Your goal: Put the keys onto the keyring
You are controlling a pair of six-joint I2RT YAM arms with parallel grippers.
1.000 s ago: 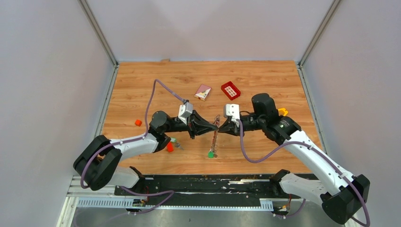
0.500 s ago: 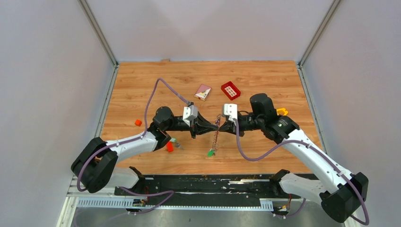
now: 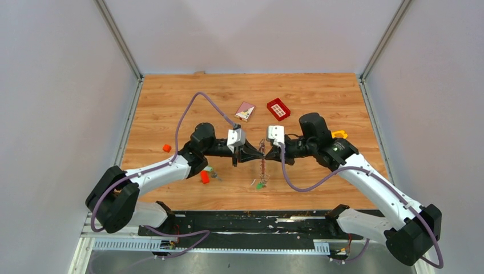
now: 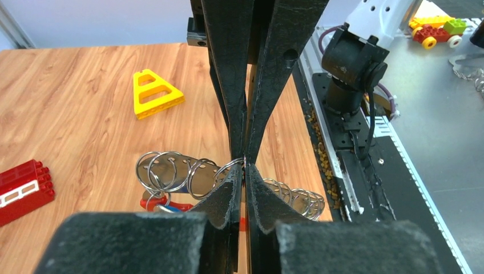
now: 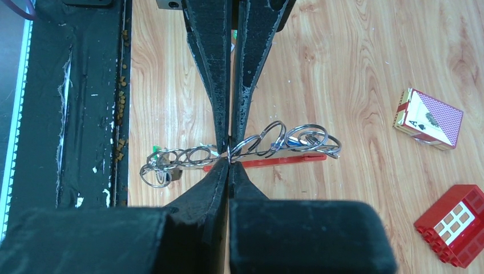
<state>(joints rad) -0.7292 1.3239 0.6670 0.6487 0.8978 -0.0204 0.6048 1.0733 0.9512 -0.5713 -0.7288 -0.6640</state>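
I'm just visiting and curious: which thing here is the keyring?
Find the middle of the wooden table, where the left gripper and right gripper meet tip to tip. The keyring is pinched between them: the only string of silver wire loops, with a red strip alongside.

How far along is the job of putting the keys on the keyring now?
Done: one green-headed key seems to hang at the low end of the keyring. In hand: the left gripper and the right gripper each pinch a ring of it, facing each other. To do: what looks like another key lies loose by the red block.
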